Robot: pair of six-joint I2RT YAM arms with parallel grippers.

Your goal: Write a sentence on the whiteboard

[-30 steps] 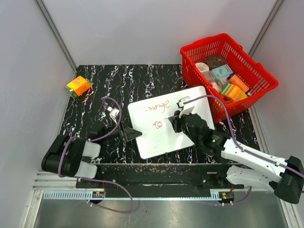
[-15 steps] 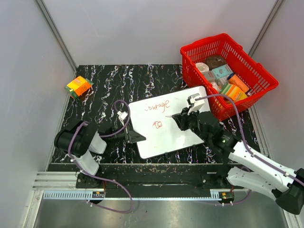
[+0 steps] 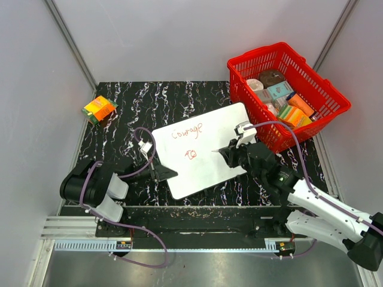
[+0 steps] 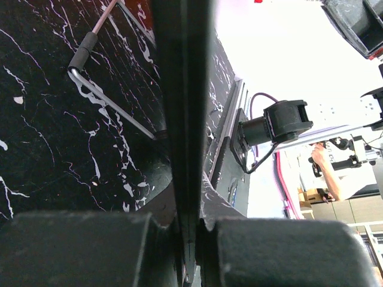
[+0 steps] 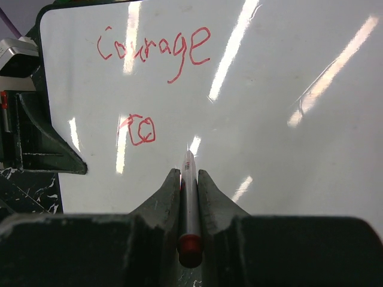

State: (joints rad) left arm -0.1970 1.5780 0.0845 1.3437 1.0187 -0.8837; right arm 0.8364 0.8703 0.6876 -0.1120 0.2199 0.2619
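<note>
The whiteboard (image 3: 206,158) lies tilted on the black table, with the sentence (image 3: 187,131) in red reading "Courage" and a smaller "to" (image 3: 191,155) under it. My left gripper (image 3: 167,174) is shut on the board's near-left edge; in the left wrist view that dark edge (image 4: 182,89) runs up between the jaws of the gripper (image 4: 188,236). My right gripper (image 3: 230,156) hovers over the board's right part, shut on a marker (image 5: 189,191) with a red end cap. The marker's tip sits just right of "to" (image 5: 142,129) on the whiteboard (image 5: 281,89).
A red basket (image 3: 326,89) full of small boxes stands at the back right, touching the board's far right corner. An orange box (image 3: 99,109) lies at the table's far left edge. Grey walls close in on the black marbled table (image 3: 179,98).
My left gripper closed on the board's edge, and the board has slid and turned toward the left. My right gripper with the marker pulled slightly right, off the written words.
</note>
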